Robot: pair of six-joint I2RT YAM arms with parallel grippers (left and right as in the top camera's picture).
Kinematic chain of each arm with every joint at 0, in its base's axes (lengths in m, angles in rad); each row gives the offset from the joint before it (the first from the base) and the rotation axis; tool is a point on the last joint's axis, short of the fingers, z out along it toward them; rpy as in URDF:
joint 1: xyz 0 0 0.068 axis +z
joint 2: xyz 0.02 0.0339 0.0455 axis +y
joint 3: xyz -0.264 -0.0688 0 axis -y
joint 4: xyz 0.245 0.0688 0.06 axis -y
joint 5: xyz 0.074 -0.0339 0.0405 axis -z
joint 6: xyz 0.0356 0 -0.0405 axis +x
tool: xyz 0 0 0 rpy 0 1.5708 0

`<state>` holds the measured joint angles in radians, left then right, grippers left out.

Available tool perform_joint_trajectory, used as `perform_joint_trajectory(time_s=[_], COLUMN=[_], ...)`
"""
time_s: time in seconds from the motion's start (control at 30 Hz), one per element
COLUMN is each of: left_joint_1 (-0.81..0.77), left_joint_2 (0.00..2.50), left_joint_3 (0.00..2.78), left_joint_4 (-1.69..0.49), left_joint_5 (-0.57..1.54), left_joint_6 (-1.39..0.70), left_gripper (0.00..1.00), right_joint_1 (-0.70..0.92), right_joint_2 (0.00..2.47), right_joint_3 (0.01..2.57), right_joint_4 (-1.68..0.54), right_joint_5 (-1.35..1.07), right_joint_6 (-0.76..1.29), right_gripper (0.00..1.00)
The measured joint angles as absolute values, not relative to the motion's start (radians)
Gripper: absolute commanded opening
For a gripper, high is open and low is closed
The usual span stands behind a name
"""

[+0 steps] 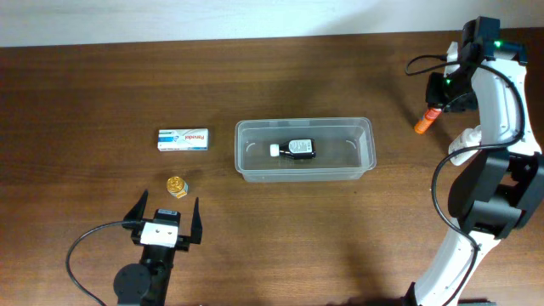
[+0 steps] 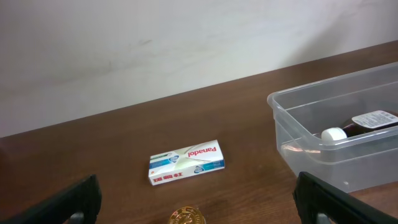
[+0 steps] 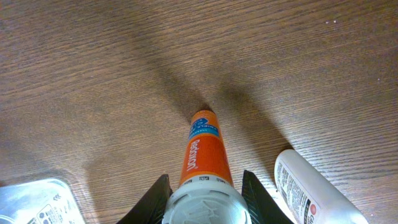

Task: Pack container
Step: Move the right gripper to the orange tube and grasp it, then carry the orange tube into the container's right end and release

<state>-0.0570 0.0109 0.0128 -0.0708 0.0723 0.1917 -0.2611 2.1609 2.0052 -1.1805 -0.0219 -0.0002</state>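
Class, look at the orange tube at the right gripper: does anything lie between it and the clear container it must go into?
Nothing visible does. Only bare table lies between the orange tube and the container's nearest end wall. The white bottle beside the tube is outside that stretch.

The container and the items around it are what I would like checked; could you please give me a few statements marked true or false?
1. The container holds one dark bottle with a white cap. True.
2. The box lies inside the container. False: it lies on the table, apart from the container.
3. The left gripper is open and holds nothing. True.
4. A white bottle sits between the fingers of the right gripper. False: an orange tube sits there, and the white bottle lies on the table beside it.
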Motion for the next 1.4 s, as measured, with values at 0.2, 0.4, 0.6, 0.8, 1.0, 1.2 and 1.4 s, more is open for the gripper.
perform_joint_trajectory(time_s=[0.2,0.4,0.6,0.8,1.0,1.2,1.4], left_joint_1=[-0.057,-0.057,-0.057,-0.057,-0.057,-0.057,-0.057], left_joint_2=[0.011,0.011,0.011,0.011,0.011,0.011,0.011], left_joint_3=[0.013,0.013,0.013,0.013,0.013,0.013,0.013], left_joint_4=[-0.071,-0.071,-0.071,-0.071,-0.071,-0.071,-0.071], left_joint_5=[0.072,0.072,0.072,0.072,0.072,0.072,0.072], left_joint_6=[0.192,0.192,0.192,0.192,0.192,0.192,0.192], left_gripper=[0.99,0.99,0.99,0.99,0.99,0.99,0.99], right_joint_1=[-0.261,-0.261,-0.261,-0.262,-0.262,-0.262,-0.262], right_joint_2=[2.161,2.161,2.161,2.161,2.161,2.161,2.137], right_joint_3=[2.005,2.005,2.005,2.005,2.006,2.041,2.123], right_joint_4=[-1.181,-1.181,-1.185,-1.187,-1.198,-1.268,-1.335], right_joint_5=[-0.022,-0.022,-0.022,-0.022,-0.022,-0.075,-0.16], right_joint_6=[-0.001,-0.001,-0.004,-0.005,-0.005,-0.012,-0.012], right_gripper=[0.26,0.25,0.19,0.19,0.2,0.19,0.2])
